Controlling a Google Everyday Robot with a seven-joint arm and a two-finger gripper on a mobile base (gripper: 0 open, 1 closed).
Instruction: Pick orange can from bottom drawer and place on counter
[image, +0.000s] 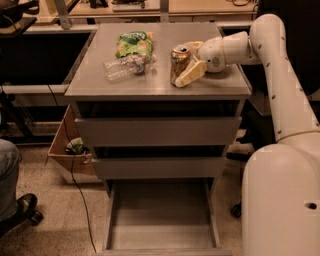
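Note:
The orange can (179, 64) stands upright on the grey counter (125, 86), right of its middle. My gripper (188, 61) reaches in from the right and is open around the can, with one cream finger (191, 74) across its front and the other behind it. The bottom drawer (160, 220) is pulled out at floor level, and its grey tray shows nothing inside. The two shallower drawers above it are closed.
A green snack bag (134, 42) and a crushed clear plastic bottle (125, 66) lie on the counter's left half. A cardboard box (64, 155) sits on the floor left of the cabinet, beside a black cable. A person's leg (9, 172) is at the far left. Wooden desks stand behind.

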